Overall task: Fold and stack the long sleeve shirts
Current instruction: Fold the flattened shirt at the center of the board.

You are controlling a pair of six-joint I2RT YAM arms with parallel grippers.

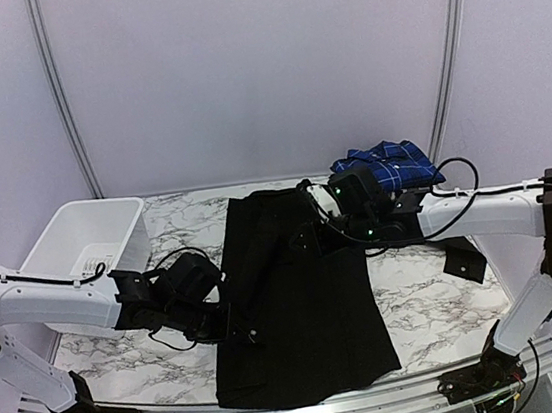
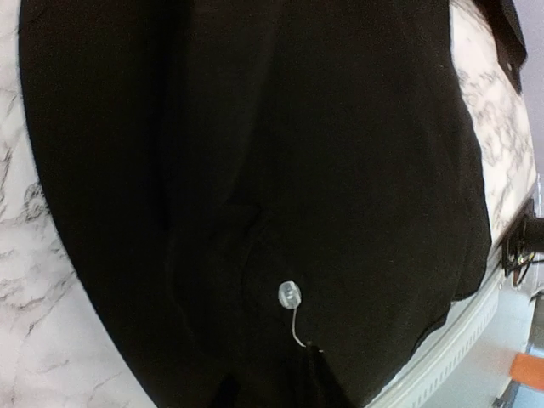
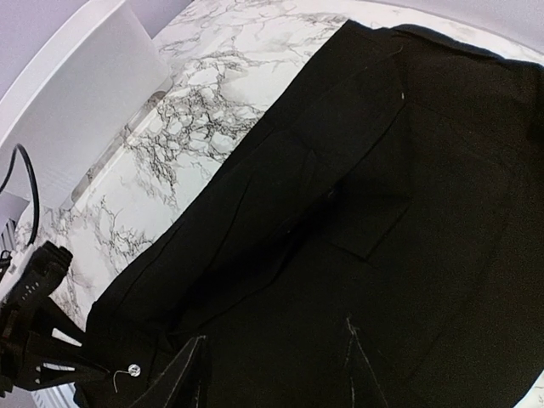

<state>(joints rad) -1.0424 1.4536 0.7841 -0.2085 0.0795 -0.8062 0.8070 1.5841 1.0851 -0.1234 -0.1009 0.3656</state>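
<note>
Overhead camera looked down from the near side, whole marble table [image 1: 438,297] in frame. Left wrist sat tight over the black shirt [image 2: 297,170]; right wrist farther back, sharing its white button [image 3: 133,369].

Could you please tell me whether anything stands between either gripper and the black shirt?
Nothing visible does. The left gripper is at the left edge of the black shirt, and the right gripper hangs over its upper part, fingers apart. The white basket and the blue plaid shirt lie off to the sides.
</note>
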